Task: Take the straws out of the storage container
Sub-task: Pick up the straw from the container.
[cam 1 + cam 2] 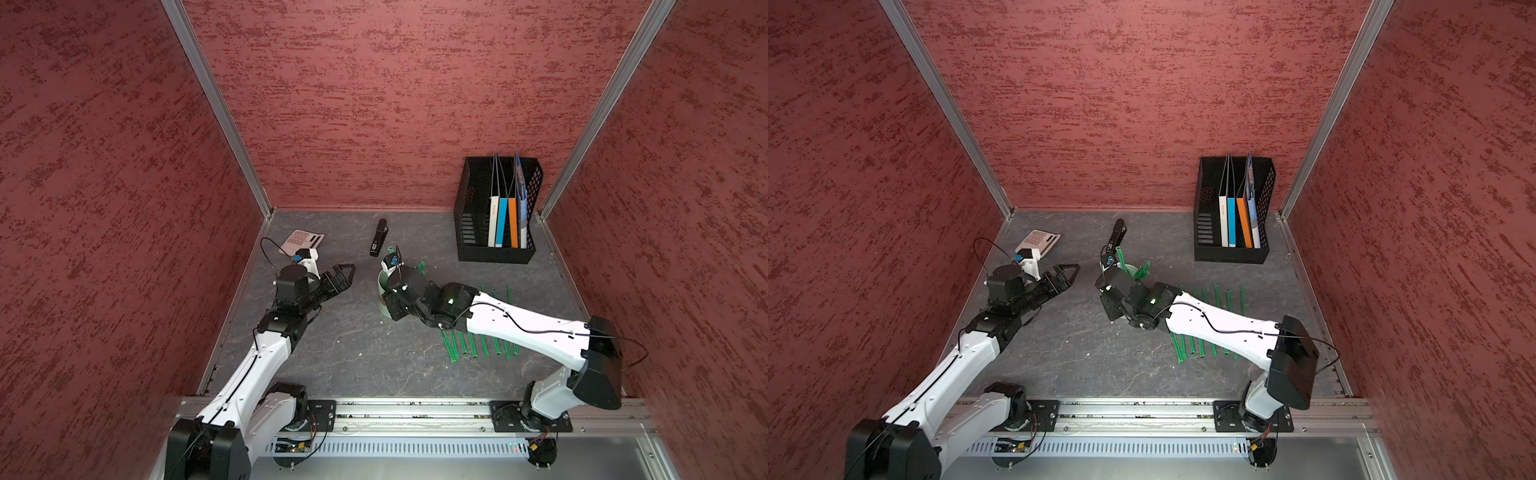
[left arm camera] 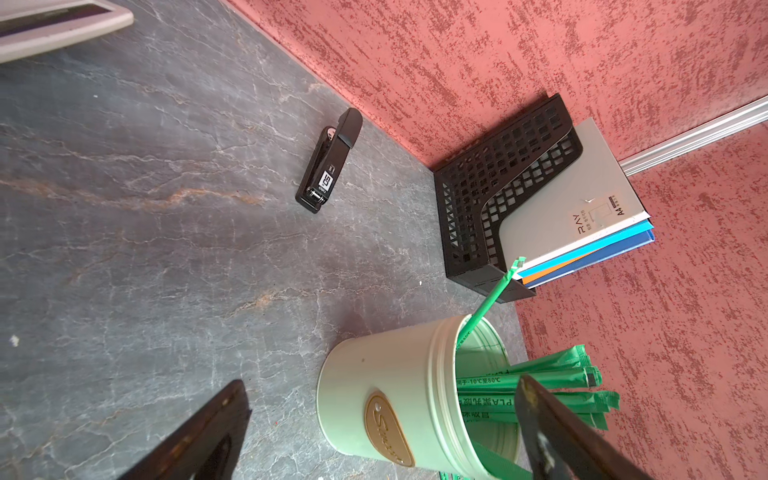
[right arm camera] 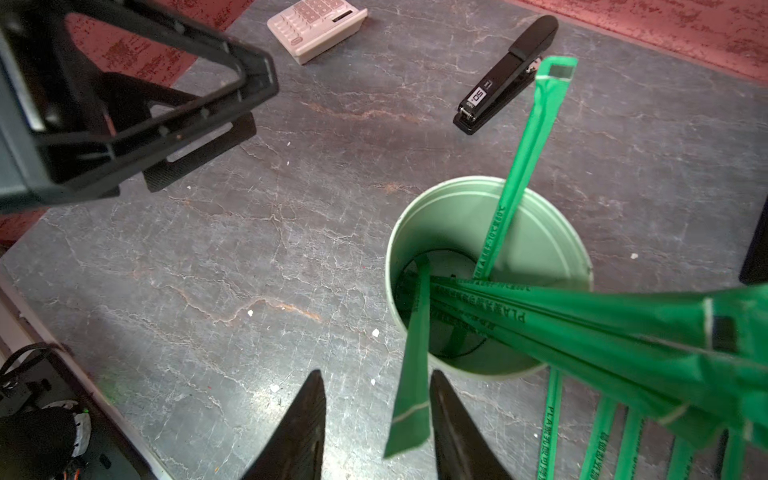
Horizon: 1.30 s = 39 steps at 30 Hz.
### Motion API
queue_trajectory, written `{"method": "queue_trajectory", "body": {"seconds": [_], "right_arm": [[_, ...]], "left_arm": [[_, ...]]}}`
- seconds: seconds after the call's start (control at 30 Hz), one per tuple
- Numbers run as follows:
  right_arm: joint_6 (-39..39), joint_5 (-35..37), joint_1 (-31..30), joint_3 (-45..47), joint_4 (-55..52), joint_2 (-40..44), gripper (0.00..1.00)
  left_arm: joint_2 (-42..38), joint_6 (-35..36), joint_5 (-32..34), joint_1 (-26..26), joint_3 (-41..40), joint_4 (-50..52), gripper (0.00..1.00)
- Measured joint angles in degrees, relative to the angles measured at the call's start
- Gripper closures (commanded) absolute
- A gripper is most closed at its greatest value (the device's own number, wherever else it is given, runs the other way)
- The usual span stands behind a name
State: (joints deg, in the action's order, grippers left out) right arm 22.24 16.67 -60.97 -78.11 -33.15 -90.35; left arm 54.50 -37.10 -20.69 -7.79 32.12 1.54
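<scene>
- A dark grey marbled tabletop (image 1: 353, 353) is boxed in by red textured walls; in both top views two white and black robot arms reach in from 6 o'clock
- The storage container (image 3: 540, 232), a pale mint-green round cup with a brown oval badge on its side, stands upright near the middle of the tabletop
- Bright green wrapped straws (image 3: 582, 316) sit in the cup: a bundle leans over the rim toward 2 o'clock, and a lone one leans toward 12 o'clock
- One more slants up between the fingers above the cup
- A row of further straws (image 1: 473, 347) lies flat on the tabletop, side by side, at 4 o'clock from the cup and partly under the right forearm
- The right gripper (image 3: 376, 372) hangs just over the cup, pointing down, with its jaws partly apart
- The top of the slanting straw lies close beside one finger with a clear gap to the other, so nothing is clamped
- The left gripper (image 1: 348, 276) hovers at 9 o'clock from the cup, apart from it, aimed toward it; its jaws are spread wide and hold nothing
- A black stapler (image 1: 378, 237) lies at 12 o'clock from the cup
- A pale calculator (image 1: 301, 241) lies at 10 o'clock, near the back left corner
- A black mesh file rack (image 1: 469, 208) stands at 2 o'clock in the back right corner, holding upright white, blue and orange folders (image 1: 509, 224)
</scene>
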Motion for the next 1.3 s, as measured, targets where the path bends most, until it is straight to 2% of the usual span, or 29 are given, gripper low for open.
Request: {"method": "queue_trajectory", "body": {"seconds": [0.5, 0.83, 1.0, 1.17, 1.3], "right_arm": [[1.2, 2.3, 0.0, -3.5, -1.3, -2.9, 0.6], [2.4, 2.4, 0.0, -3.5, -1.6, -3.3, 0.63], [3.1, 2.5, 0.0, -3.4, -1.6, -3.3, 0.71], [3.3, 3.0, 0.0, -3.0, -1.8, -3.3, 0.86], [3.2, 3.7, 0.0, -3.0, -1.8, -3.3, 0.9]], "left_arm": [[-0.1, -0.2, 0.0, 0.1, -0.4, 0.3, 0.0], [-0.2, -0.2, 0.0, 0.2, -0.5, 0.4, 0.0], [-0.2, -0.2, 0.0, 0.2, -0.5, 0.4, 0.0], [-0.2, -0.2, 0.0, 0.3, -0.5, 0.5, 0.0], [-0.2, -0.2, 0.0, 0.4, -0.5, 0.5, 0.0]]}}
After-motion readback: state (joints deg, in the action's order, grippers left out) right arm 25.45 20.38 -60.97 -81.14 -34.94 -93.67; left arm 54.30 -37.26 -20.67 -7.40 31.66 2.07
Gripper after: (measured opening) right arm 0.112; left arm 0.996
